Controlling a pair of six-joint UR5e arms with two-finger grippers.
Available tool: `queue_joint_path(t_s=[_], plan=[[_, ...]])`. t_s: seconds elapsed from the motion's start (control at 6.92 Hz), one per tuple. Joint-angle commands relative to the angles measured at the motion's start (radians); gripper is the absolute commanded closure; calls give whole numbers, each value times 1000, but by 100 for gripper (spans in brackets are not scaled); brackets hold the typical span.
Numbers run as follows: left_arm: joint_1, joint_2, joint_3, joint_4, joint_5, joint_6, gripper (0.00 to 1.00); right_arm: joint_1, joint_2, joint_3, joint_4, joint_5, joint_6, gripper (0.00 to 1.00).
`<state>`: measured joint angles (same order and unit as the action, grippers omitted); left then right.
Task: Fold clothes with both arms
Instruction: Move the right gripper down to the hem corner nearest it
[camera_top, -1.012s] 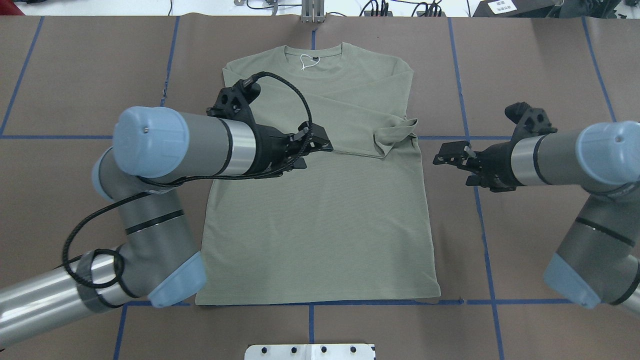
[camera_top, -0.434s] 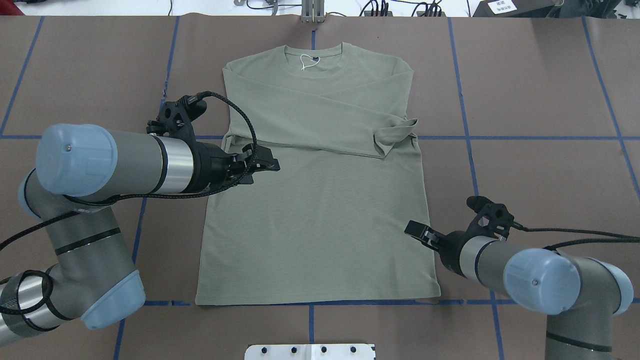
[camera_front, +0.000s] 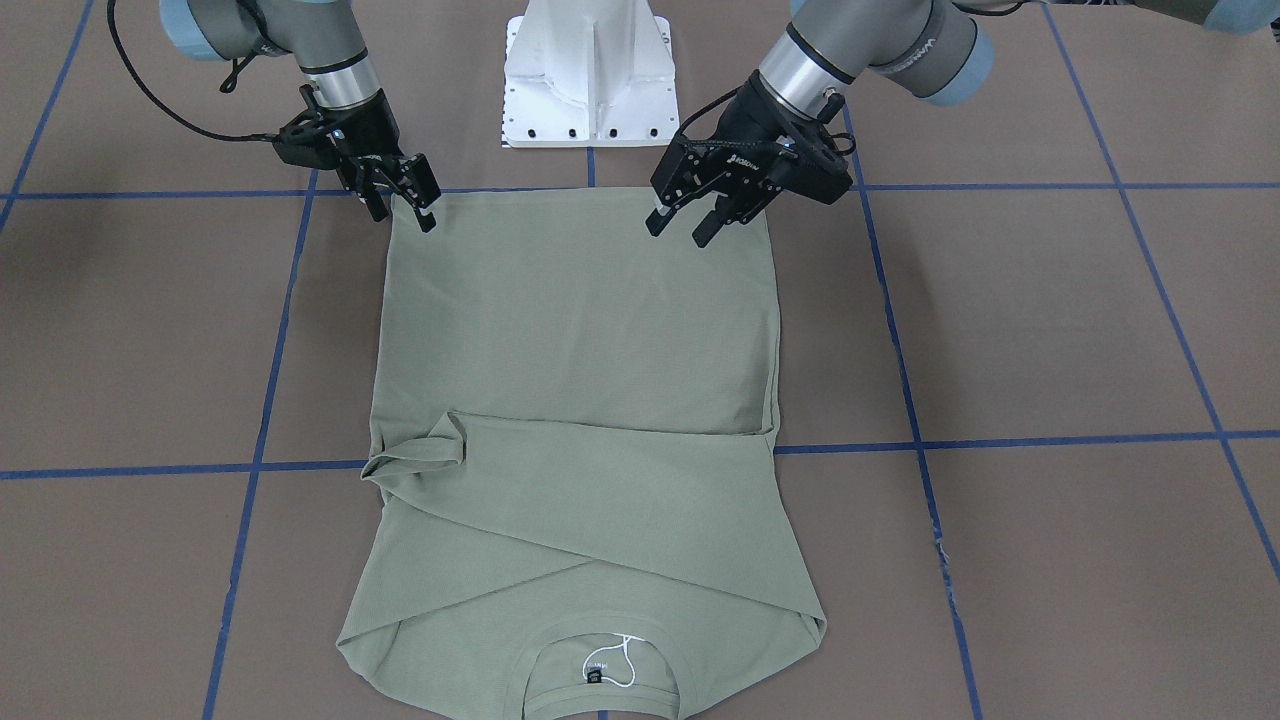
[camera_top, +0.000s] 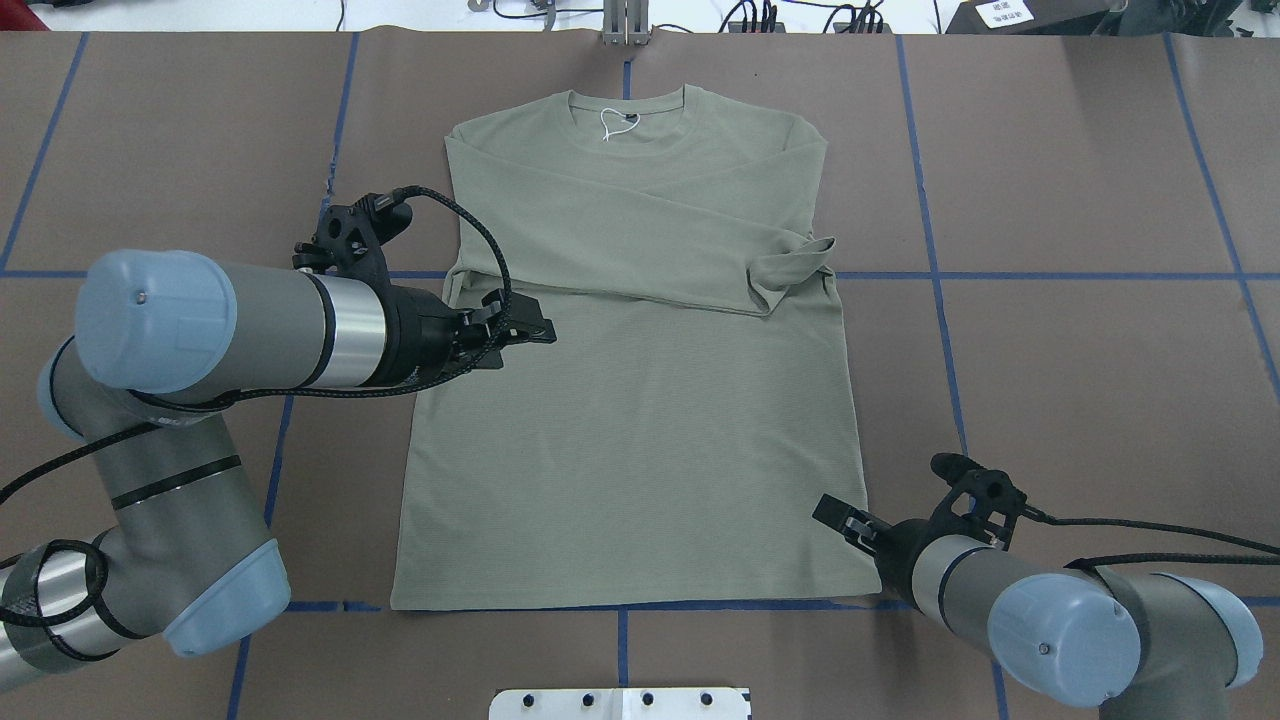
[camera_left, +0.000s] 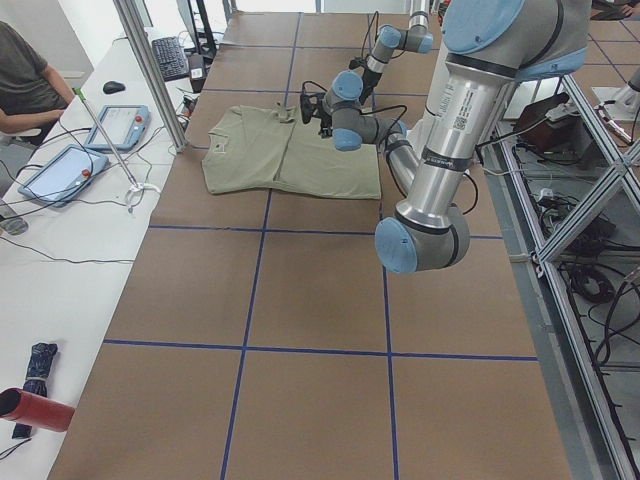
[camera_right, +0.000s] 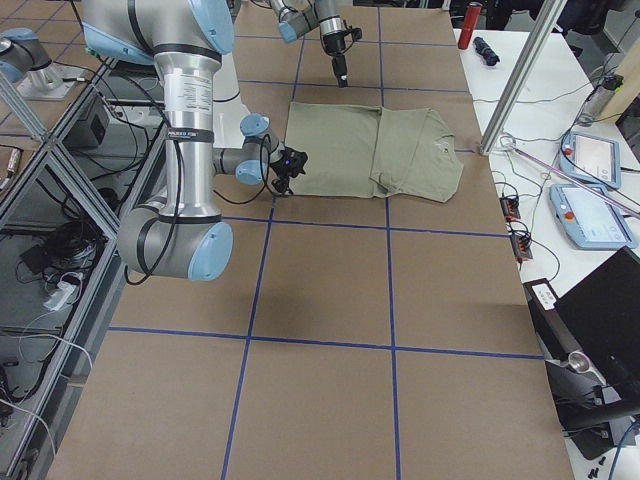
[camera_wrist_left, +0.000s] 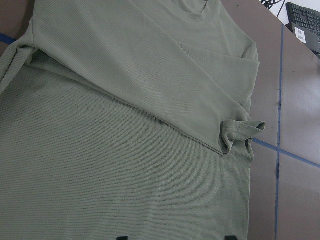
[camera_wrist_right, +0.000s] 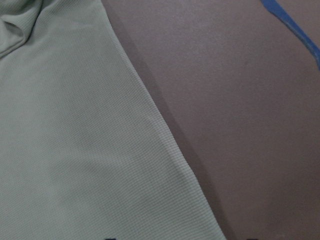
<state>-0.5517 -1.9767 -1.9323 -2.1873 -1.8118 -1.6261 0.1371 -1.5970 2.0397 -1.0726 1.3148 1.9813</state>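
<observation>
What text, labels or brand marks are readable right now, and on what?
"ROBOTIQ": on the left gripper.
Lettering on the left arm: too blurred to read.
Neck label of the shirt: too small to read.
White sign beyond the table: too small to read.

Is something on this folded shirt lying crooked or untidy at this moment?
Yes. The sleeve cuff folded across the shirt is bunched and curled. It pokes slightly past the shirt's side edge instead of lying flat.

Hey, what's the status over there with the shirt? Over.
Left gripper open, above the shirt. Right gripper open, by its bottom corner. Shirt flat, sleeves folded across. Nothing lying on it.
</observation>
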Motion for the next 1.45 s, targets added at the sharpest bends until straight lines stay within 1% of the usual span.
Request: queue_joint_path(t_s=[0.0,0.43,1.3], plan=[[-1,-4,3,-3,0,-1,29,-20,-26,13,-1,-3,28,12],[-2,-1,3,-3,0,-3,28,-33,-40,39,-1,1,30,19],[-1,-2,3,-5,0,-12,28,-59,-41,36,-18,1,47,23]])
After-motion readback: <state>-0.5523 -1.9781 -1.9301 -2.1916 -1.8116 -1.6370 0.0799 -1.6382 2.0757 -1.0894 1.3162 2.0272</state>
